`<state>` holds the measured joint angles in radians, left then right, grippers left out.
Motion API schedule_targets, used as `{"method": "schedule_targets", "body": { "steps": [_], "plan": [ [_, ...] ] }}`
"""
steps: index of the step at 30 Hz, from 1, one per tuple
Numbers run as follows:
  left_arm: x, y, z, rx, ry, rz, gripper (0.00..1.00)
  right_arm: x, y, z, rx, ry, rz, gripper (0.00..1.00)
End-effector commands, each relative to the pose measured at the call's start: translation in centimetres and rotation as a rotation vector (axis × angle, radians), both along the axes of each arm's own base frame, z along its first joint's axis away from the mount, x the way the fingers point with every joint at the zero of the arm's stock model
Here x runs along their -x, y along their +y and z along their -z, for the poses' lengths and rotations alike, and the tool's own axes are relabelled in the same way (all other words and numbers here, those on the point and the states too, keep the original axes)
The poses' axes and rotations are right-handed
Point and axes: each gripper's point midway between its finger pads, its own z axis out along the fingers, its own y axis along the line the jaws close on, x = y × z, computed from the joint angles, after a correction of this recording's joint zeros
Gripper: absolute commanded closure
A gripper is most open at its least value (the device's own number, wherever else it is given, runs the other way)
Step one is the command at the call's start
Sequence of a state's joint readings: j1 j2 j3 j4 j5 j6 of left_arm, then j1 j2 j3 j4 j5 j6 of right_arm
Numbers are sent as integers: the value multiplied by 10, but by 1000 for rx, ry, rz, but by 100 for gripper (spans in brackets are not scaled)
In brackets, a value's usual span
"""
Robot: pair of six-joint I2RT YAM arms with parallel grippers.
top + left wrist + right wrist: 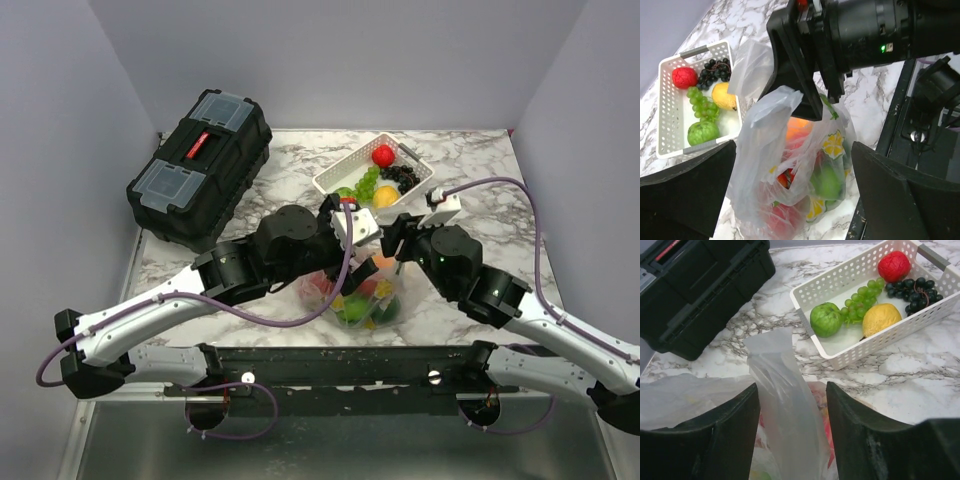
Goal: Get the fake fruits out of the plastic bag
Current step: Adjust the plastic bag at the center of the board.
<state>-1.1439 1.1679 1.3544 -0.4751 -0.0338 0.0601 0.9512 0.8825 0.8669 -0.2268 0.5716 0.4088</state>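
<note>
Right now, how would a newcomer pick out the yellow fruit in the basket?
Find the black toolbox on the marble table; the white slotted basket sits just right of it. The yellow fruit lies against the basket's near wall, beside the green grapes. It is the only yellow piece there: its neighbours are green, red or black.

left arm [170, 305]: stretched forward and inward | left gripper [795, 192]: jaws wide apart, fingers [685, 195] tipped downward | right arm [545, 320]: stretched inward | right gripper [792, 430]: jaws partly apart, pointing nearly level, just beyond the left fingertips
</note>
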Motion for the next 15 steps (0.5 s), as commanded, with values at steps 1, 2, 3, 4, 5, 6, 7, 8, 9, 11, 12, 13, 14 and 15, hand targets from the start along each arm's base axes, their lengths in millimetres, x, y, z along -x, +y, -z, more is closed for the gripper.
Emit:
{"method": "schedule_targets", "body": {
  "steps": [1, 2, 3, 4, 5, 6, 7, 8, 9, 11, 12, 13, 14, 15],
  "plan": [
    [-10, -2, -16, 64, -93, -37, 7, 7, 5, -8, -57, -28, -68, 44],
    [-17, -2, -16, 57, -97, -72, 10, 8, 4, -8, -66, -37, -70, 44],
    [-23, -2, -16, 49, -101, -103, 15, 10, 2, -11, -75, -48, -70, 45],
    [-31, -1, -18, 45, -103, -152, 20, 10, 0, -12, -78, -53, -66, 47],
    [-37, -1, -21, 49, -103, -188, 27, 10, -1, -13, -83, -56, -64, 48],
    [-43, 0, -23, 47, -108, -222, 32, 11, -2, -14, -86, -59, -63, 50],
    [-47, -1, -25, 49, -117, -239, 34, 12, -2, -15, -89, -61, -67, 51],
    [-49, -4, -24, 40, -123, -236, 34, 12, -2, -16, -91, -63, -70, 51],
    [-50, -7, -25, 34, -130, -228, 34, 12, -2, -17, -94, -67, -71, 51],
    [-52, -11, -22, 13, -123, -234, 35, 11, -2, -20, -99, -77, -69, 51],
    [-55, -11, -21, 4, -123, -246, 39, 11, -2, -21, -101, -81, -67, 51],
    [-59, -9, -20, -6, -129, -273, 45, 10, -1, -22, -101, -84, -68, 51],
    [-64, -7, -19, -20, -135, -301, 52, 9, 0, -22, -98, -86, -67, 53],
    [-68, -5, -19, -33, -147, -325, 61, 7, 2, -22, -92, -85, -67, 57]
  ]
}}
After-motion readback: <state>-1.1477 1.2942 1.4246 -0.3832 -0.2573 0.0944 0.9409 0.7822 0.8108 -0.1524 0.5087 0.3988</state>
